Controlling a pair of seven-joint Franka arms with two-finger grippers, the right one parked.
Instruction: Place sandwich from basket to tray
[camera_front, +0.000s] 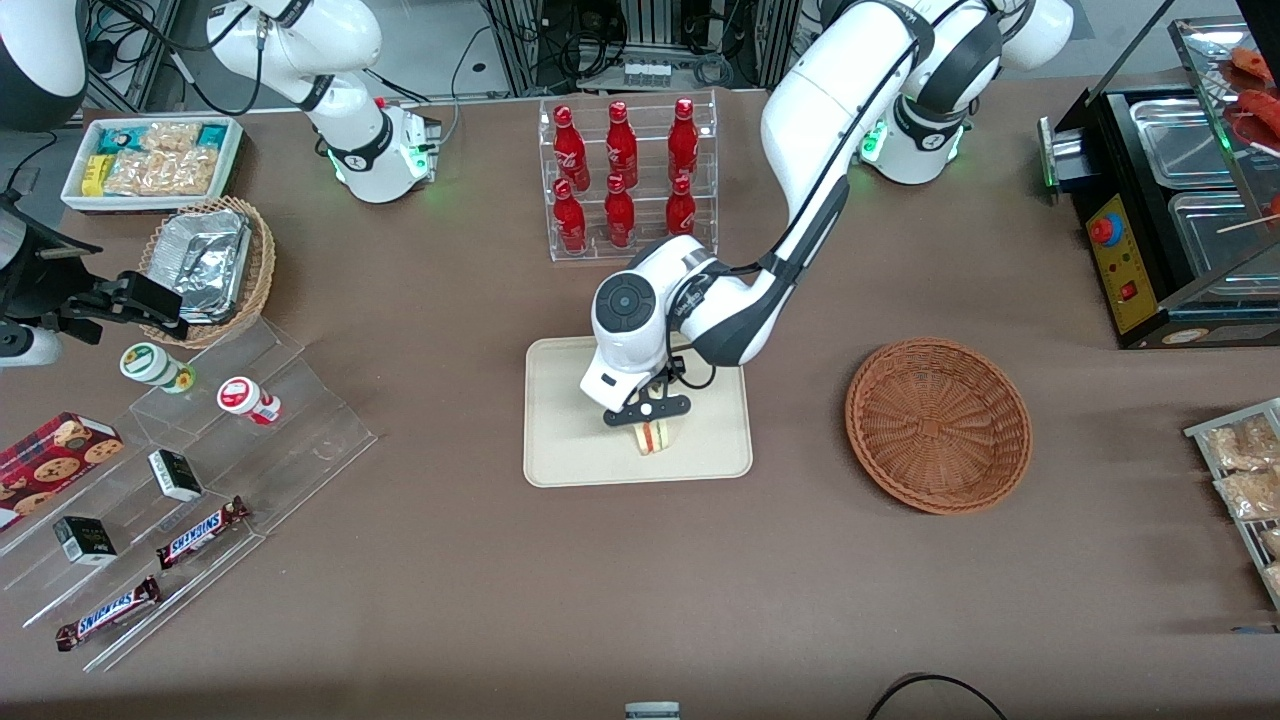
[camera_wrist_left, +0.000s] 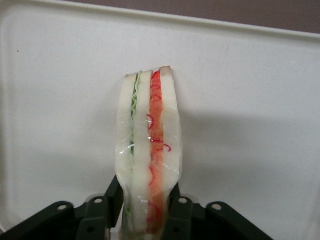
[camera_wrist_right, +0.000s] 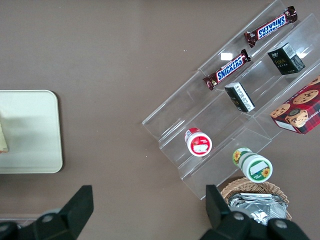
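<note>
As the sandwich (camera_wrist_left: 148, 150) stood on edge on the cream tray (camera_front: 560, 440), the hand (camera_front: 648, 412) was releasing its bread faces, leaving the filling stripe upright. The wicker basket (camera_front: 938, 425) lay empty toward the working arm's end of the surface.

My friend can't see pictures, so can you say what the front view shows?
A white robot arm's end effector is releasing a sandwich upright on a cream tray mid-table. An empty brown basket sits beside the tray toward the working arm's end, and a rack of red bottles stands farther from the camera.
</note>
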